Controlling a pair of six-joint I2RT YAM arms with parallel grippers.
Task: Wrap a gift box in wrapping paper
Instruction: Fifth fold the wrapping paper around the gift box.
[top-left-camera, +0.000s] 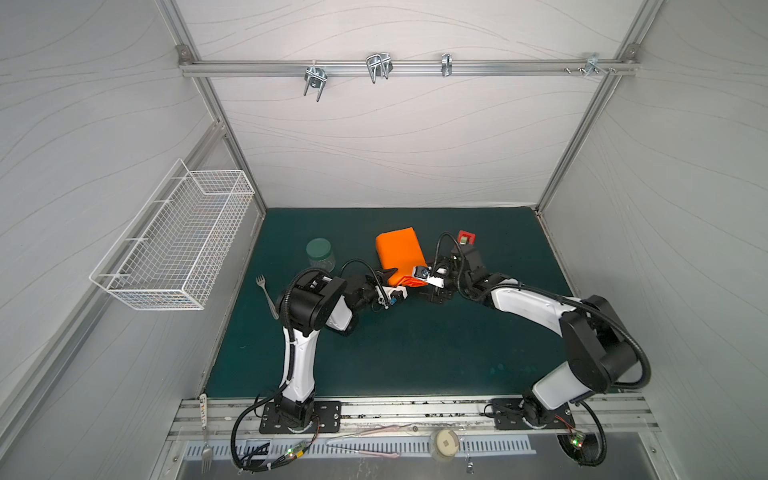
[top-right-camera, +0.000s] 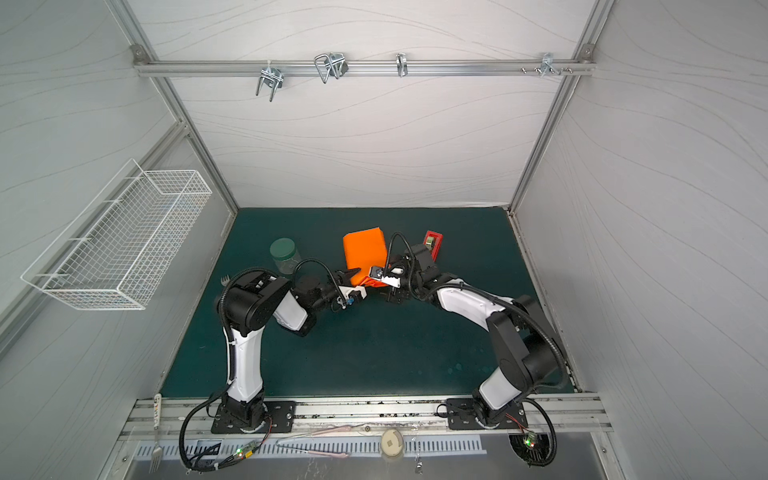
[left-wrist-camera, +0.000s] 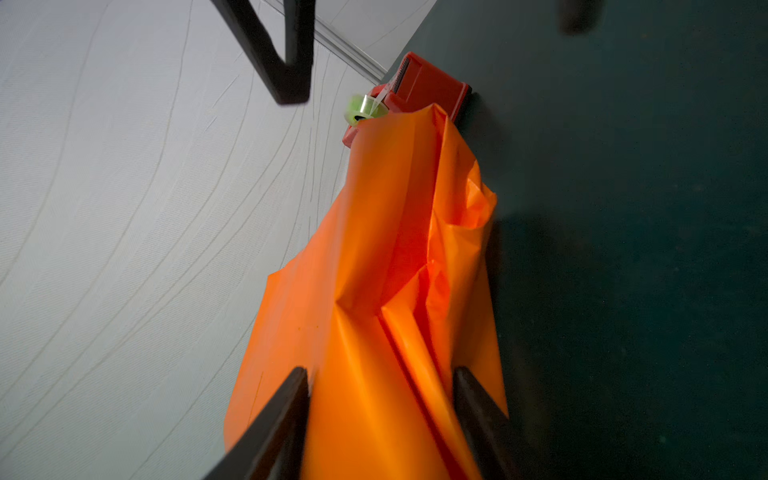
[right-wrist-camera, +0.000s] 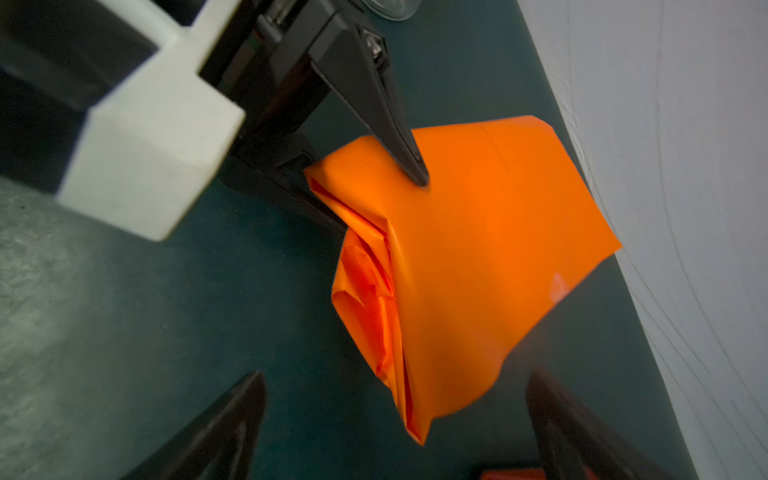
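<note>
Green mat, rear centre: wrapping paper bundled round gift box, box itself hidden. Left gripper clamps bundle's near end; right gripper empty, jaws wide, beside loose pleats. Risk: untaped pleats spring open.

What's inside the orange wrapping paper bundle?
At the open end of the wrapping paper, only crumpled inner folds show. No gift box is visible; the paper covers anything inside.

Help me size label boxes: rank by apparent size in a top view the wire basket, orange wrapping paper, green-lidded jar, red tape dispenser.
wire basket
wrapping paper
green-lidded jar
red tape dispenser, partly hidden by the right arm
</note>
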